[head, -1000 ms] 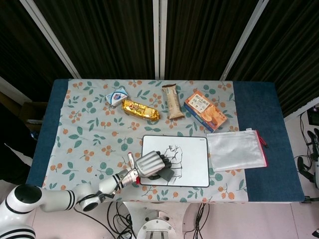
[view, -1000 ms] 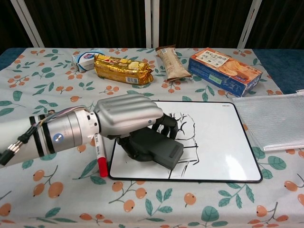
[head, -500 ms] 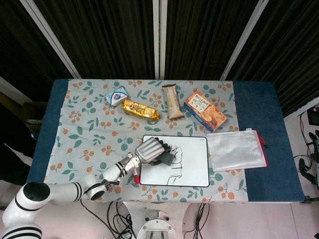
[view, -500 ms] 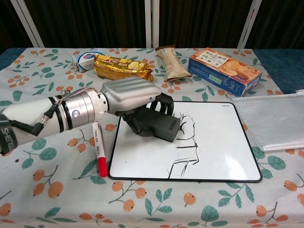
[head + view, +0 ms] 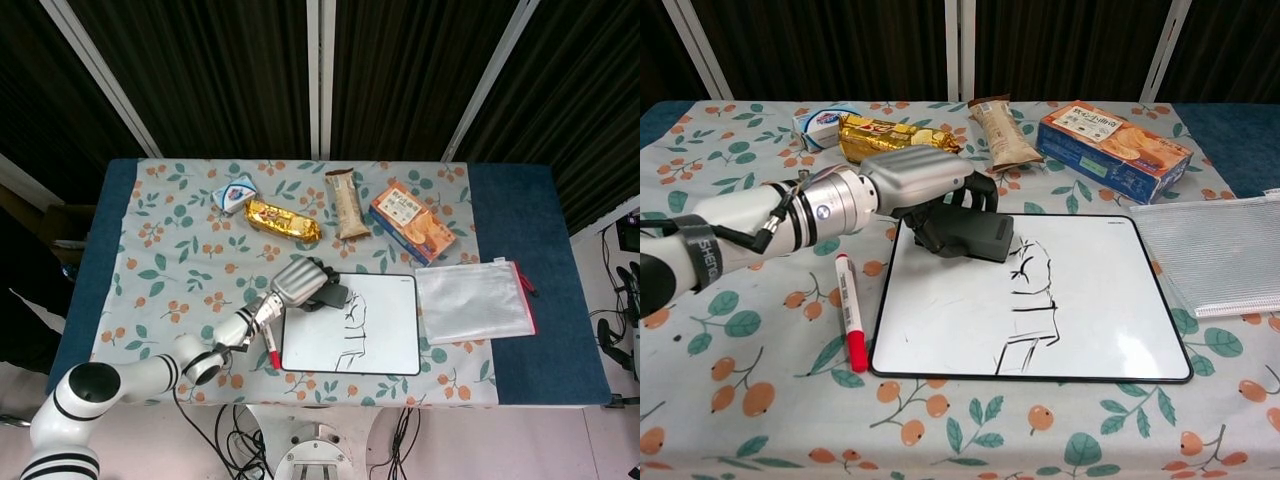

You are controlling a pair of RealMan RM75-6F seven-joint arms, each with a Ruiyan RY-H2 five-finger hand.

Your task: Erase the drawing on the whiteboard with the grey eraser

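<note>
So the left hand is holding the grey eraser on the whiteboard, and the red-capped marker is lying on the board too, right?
Not quite. The left hand does hold the grey eraser on the whiteboard, but the red-capped marker lies on the tablecloth just beside the board's left edge, not on it. The chest view shows this clearly.

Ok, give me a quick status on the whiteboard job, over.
Left hand holds eraser at whiteboard far-left corner. Right hand out of view. Drawing partly left mid-board. Marker beside board, not blocking.
</note>
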